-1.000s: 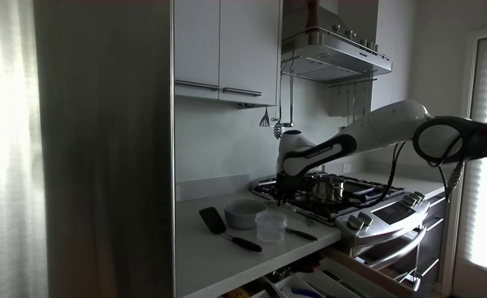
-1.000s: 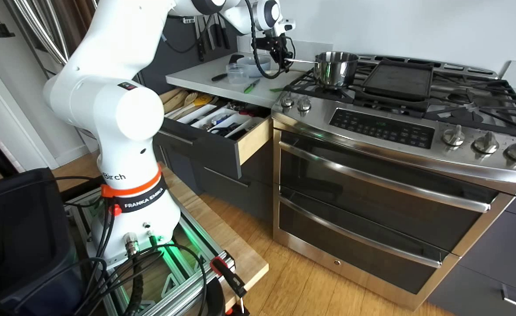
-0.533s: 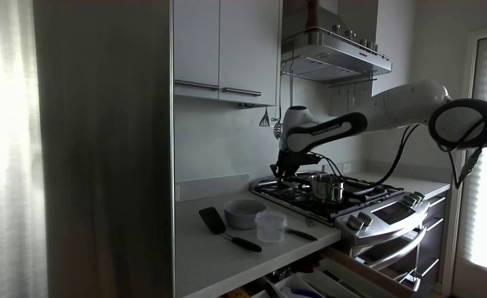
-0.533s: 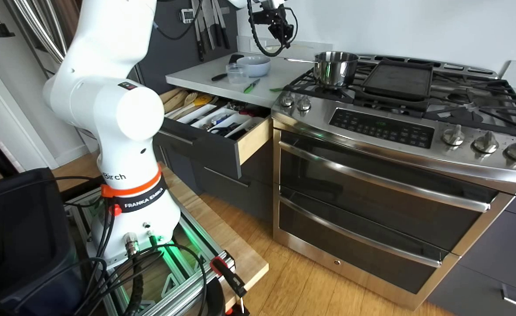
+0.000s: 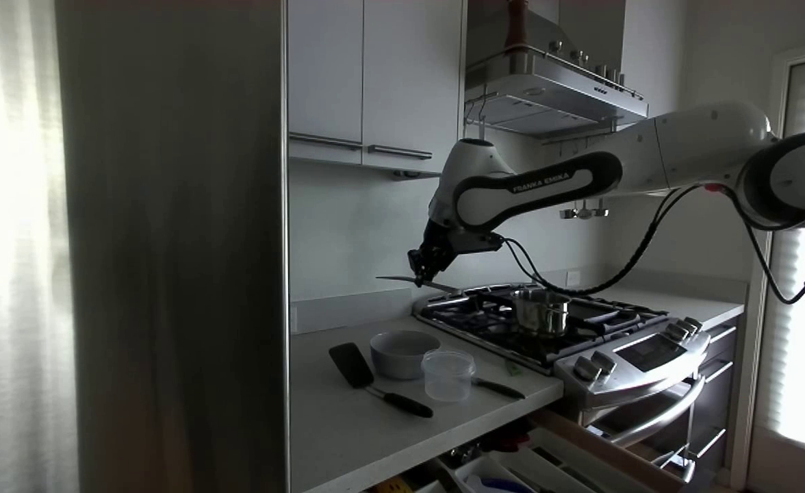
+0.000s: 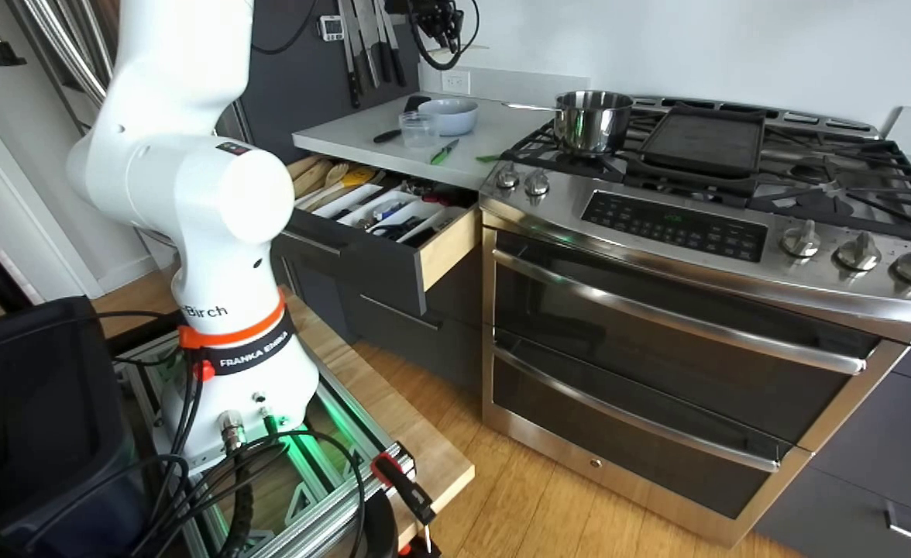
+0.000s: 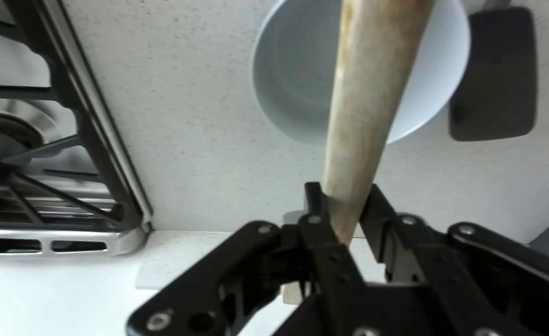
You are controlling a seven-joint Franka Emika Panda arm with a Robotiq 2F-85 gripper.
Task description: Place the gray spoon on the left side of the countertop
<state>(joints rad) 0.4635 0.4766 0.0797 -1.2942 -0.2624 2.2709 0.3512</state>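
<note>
Above the countertop [image 5: 354,424] | gripper [image 7: 343,193] clamped around pale wooden utensil [image 7: 368,102] | arm [image 5: 546,186] outstretched, bent downward at its end

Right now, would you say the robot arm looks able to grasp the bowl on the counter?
Probably not: the gripper is closed on a wooden utensil, which would likely need setting down before it could grasp the bowl.
</note>
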